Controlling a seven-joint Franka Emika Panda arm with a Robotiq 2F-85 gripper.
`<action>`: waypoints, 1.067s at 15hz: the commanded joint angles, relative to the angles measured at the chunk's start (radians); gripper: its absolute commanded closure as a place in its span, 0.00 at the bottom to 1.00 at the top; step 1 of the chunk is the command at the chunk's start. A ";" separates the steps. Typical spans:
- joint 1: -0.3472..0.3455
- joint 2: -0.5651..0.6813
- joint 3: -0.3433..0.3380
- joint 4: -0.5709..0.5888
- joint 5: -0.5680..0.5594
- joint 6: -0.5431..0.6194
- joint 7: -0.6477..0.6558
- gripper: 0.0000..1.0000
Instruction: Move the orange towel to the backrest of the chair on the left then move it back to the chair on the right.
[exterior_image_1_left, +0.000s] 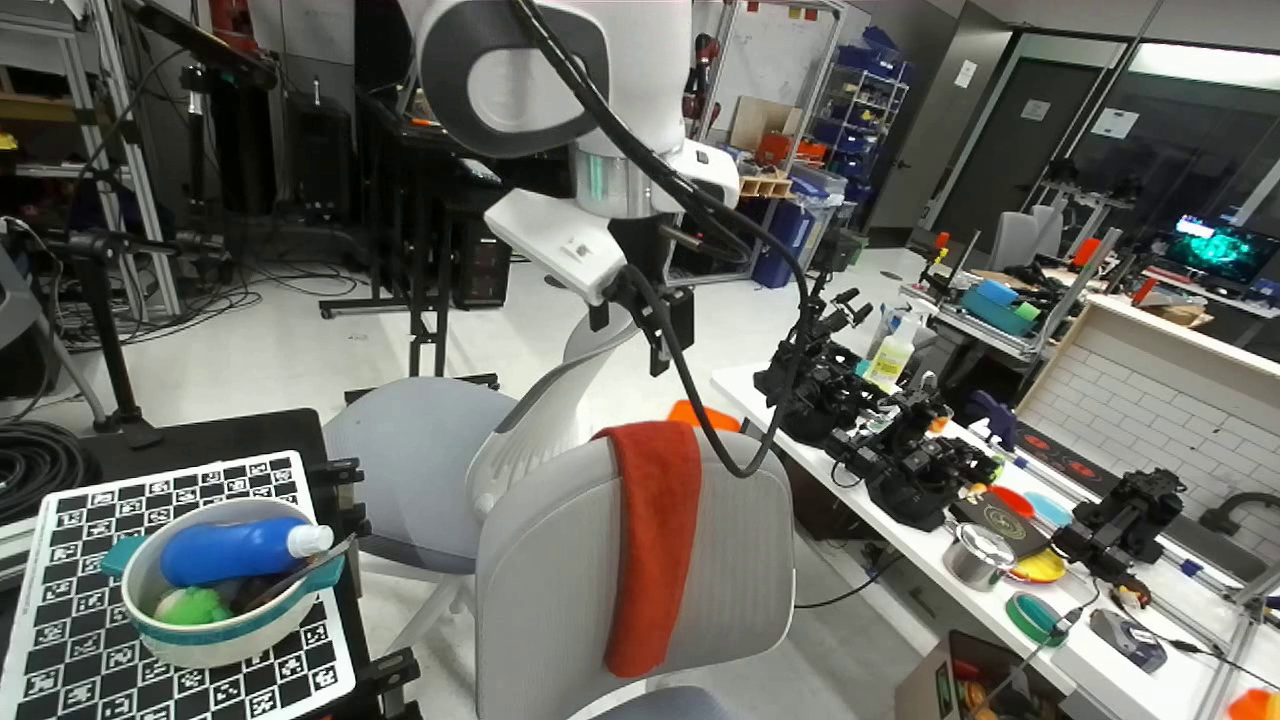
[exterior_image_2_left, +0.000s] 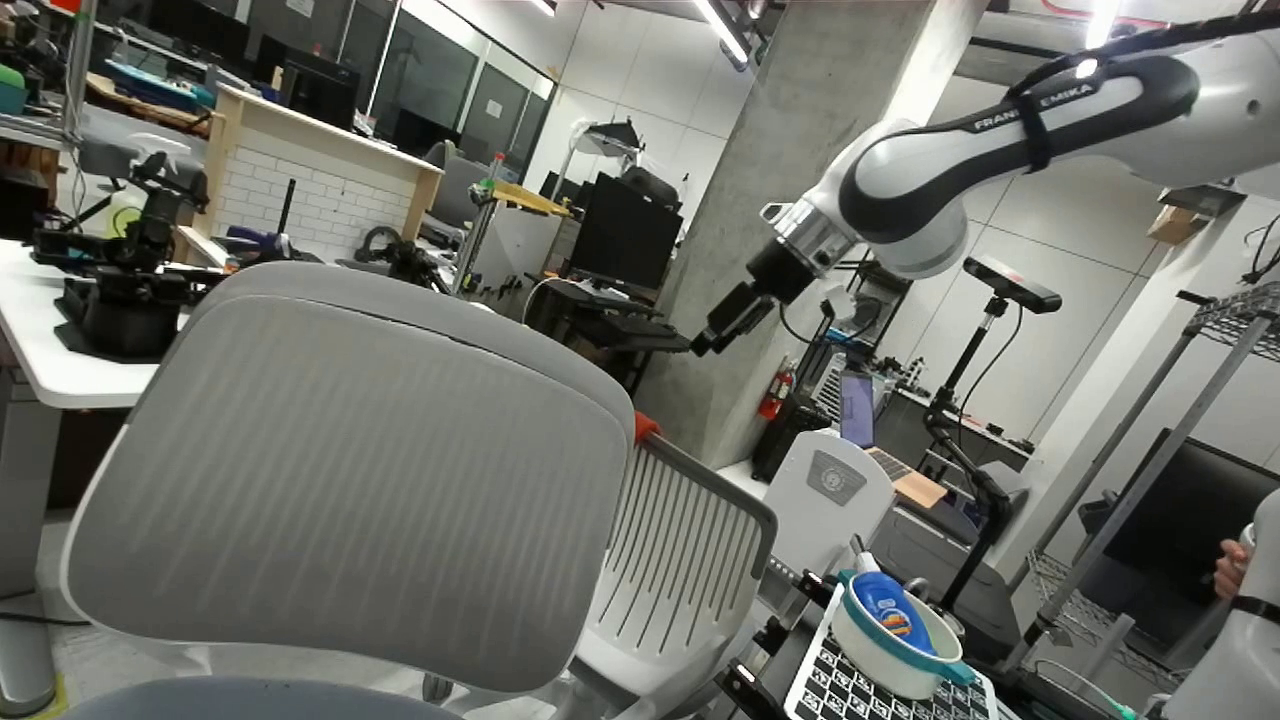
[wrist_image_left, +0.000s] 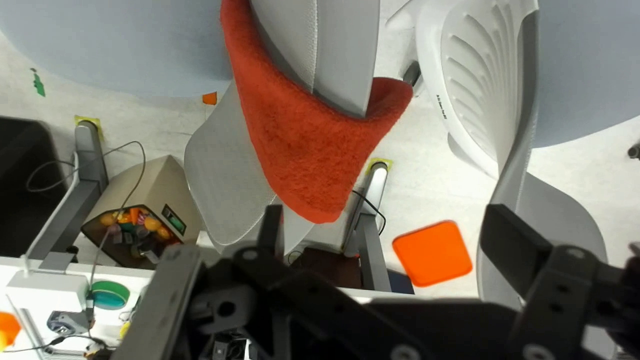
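“End effector (wrist_image_left: 386, 220): holding anything?”

“Nothing. Its fingers (wrist_image_left: 515, 247) stand spread wide, and in both exterior views it hangs in the air, touching nothing.”

“And the orange towel (wrist_image_left: 305, 145)?”

“Just below, folded over the backrest (exterior_image_1_left: 745, 540) of the right-hand chair (exterior_image_1_left: 550, 600), a long tail hanging down the seat side. That looks like either the start or the finish; I can't tell which.”

“Say it's the start. How would you take it?”

“Shift over it before descending: most of the cloth lies above the fingertips in the wrist view, not squarely between them. Straddle the top fold, come down slowly and pinch up a ridge of cloth alone; catch the backrest as well and the chair would probably drag along. Then lift straight up until both ends clear.”

“Where to?”

“The left-hand chair (exterior_image_1_left: 540, 440), just beside it, its back turned toward the right-hand one. I'd centre the cloth over the top edge before letting go, since lopsided weight may slide it off.”

“Anything farther out to mind?”

“The table (exterior_image_1_left: 215, 432) with the pot (exterior_image_1_left: 225, 645) on it. The way across shouldn't pass near, but loose cloth swings, so I'd travel slowly and stay over the chairs.”
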 joint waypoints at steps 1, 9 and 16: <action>-0.045 0.197 0.046 0.209 -0.064 -0.056 0.130 0.00; -0.054 0.433 0.061 0.431 -0.165 -0.201 0.318 0.00; -0.055 0.544 0.079 0.531 -0.167 -0.197 0.334 0.01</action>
